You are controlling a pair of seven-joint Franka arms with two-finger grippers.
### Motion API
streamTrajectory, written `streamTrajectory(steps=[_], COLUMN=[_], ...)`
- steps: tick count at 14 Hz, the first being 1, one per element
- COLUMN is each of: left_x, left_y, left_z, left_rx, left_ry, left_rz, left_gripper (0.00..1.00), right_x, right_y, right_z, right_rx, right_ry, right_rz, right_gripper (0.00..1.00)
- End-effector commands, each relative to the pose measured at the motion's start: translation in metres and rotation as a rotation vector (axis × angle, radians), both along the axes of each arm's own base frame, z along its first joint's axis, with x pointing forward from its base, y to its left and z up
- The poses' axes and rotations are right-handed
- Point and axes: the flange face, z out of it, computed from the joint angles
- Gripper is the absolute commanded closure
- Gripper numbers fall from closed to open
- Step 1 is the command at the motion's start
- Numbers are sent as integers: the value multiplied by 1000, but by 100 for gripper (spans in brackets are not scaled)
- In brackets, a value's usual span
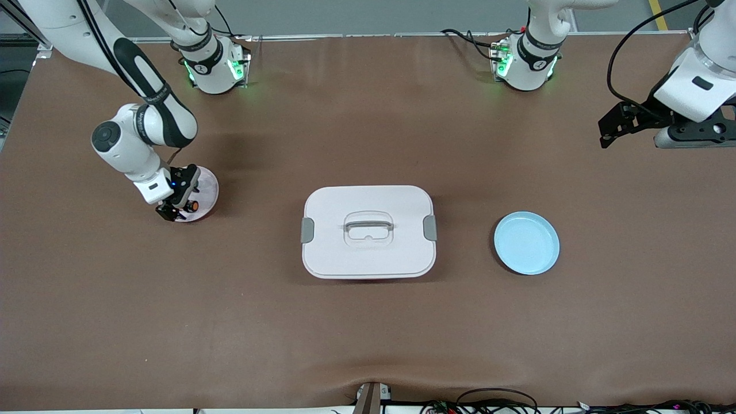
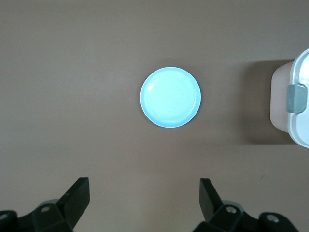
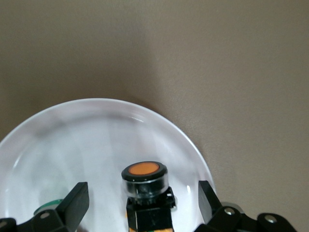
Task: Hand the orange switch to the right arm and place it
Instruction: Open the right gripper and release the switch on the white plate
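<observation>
Counter point(image 1: 368, 333) carrying, in descending size, a white lidded box point(image 1: 368, 231) at centre, a pale pink plate point(image 1: 208, 183) toward the right arm's end and a blue plate point(image 1: 526, 242) toward the left arm's end. The orange switch point(image 3: 145, 189) lies on the pink plate, between the wide-spread fingers of the right claw point(image 1: 177, 208), which is lowered over it; a green-capped switch point(image 3: 47, 207) lies beside it. The left claw point(image 2: 144, 198), jaws wide and empty, waits high over the blue plate. The step in hand appears to be the retreat after placing the switch; next, the fingers must draw clear of the switch's black body.
</observation>
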Motion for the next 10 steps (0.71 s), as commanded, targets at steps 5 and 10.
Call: streamTrajectory(steps=[5, 10], left_x=[-1, 1], left_y=[-1, -2], left_z=[3, 0], left_rx=[-7, -7], left_ry=[-9, -6], left_rz=[4, 3], left_gripper=[0, 0], right_x=[52, 85], right_y=[-5, -8], right_z=[119, 210], right_rx=[18, 17], right_ry=[156, 269], right_rz=[-7, -116], right_gripper=[0, 0])
